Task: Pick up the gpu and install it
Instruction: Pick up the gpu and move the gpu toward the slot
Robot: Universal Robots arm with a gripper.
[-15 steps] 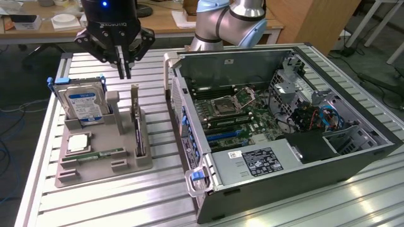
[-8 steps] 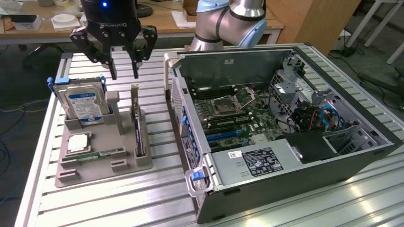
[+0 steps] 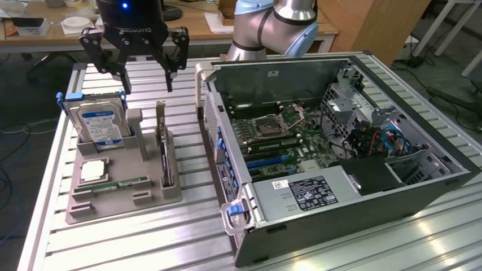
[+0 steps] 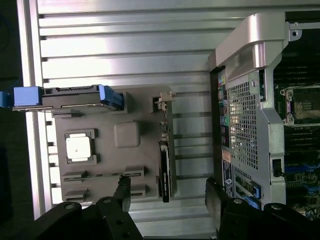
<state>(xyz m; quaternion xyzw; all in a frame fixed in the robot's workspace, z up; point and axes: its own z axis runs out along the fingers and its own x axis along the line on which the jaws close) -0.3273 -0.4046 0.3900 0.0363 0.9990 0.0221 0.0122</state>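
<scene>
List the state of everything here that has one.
Gripper, fingers open, empty, above the holder.
Gpu, on edge in holder slot, not held.
Hard drive, upright in holder.
Case, on its side, open.

The gpu [image 3: 166,165] is showing black along its edge with a pale silver bracket at one end, the holder [image 3: 121,199] is looking plain flat grey, and the silver hard drive [image 3: 101,121] is wearing a blue and white label with bright blue side rails. The table [image 3: 135,240] is gleaming silver in a pattern of parallel ribbed slats, while the gripper [image 3: 147,86] is showing black. The computer case [image 3: 354,197] is looking dark grey outside and is showing a green board [image 3: 297,135], blue and red cables [image 3: 393,138] and a black and white sticker [image 3: 318,193] inside.
</scene>
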